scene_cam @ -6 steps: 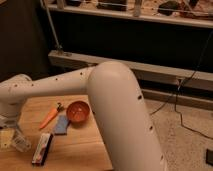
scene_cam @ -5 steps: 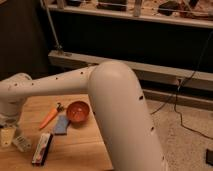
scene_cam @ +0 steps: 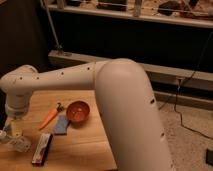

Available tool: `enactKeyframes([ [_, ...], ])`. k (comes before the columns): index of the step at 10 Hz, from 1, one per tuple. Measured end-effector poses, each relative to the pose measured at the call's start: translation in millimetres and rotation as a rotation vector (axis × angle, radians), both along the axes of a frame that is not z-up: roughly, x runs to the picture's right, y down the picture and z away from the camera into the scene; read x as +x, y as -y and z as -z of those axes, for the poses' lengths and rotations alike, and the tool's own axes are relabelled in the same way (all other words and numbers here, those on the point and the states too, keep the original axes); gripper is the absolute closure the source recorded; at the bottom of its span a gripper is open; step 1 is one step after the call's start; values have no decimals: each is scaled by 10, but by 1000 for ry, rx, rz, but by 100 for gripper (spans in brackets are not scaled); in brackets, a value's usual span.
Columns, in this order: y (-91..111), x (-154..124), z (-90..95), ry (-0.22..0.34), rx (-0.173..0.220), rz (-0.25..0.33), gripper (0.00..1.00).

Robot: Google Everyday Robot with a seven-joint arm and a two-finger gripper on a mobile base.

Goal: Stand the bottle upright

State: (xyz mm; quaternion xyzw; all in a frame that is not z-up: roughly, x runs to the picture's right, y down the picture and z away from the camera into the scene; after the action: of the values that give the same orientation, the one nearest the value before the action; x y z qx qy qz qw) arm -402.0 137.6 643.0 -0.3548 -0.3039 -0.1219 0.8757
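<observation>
The small clear bottle (scene_cam: 13, 141) lies on its side at the left edge of the wooden table (scene_cam: 80, 145), with a pale cap at its left end. My gripper (scene_cam: 16, 128) hangs down from the white wrist at the far left, right over the bottle and clear of it. My thick white arm (scene_cam: 115, 90) reaches across the view from the right and hides part of the table.
An orange carrot (scene_cam: 48, 118), a blue cloth or sponge (scene_cam: 61, 125) and a red-brown bowl (scene_cam: 78, 111) lie mid-table. A flat black-and-white bar with a red stripe (scene_cam: 42, 148) lies just right of the bottle. A dark wall and rail stand behind, and there is floor with a cable to the right.
Almost nothing has changed. The gripper stays over the bottle at the table's left edge, and the bottle still lies on its side.
</observation>
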Motion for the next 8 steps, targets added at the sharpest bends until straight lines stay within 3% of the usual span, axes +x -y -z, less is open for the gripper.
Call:
enactKeyframes([
  [2, 35, 81, -63, -22, 16, 1, 20],
  [4, 38, 186, -179, -63, 59, 24, 20],
  [7, -14, 233, -255, -106, 170, 102, 20],
  [8, -26, 224, -246, -110, 191, 113, 20],
])
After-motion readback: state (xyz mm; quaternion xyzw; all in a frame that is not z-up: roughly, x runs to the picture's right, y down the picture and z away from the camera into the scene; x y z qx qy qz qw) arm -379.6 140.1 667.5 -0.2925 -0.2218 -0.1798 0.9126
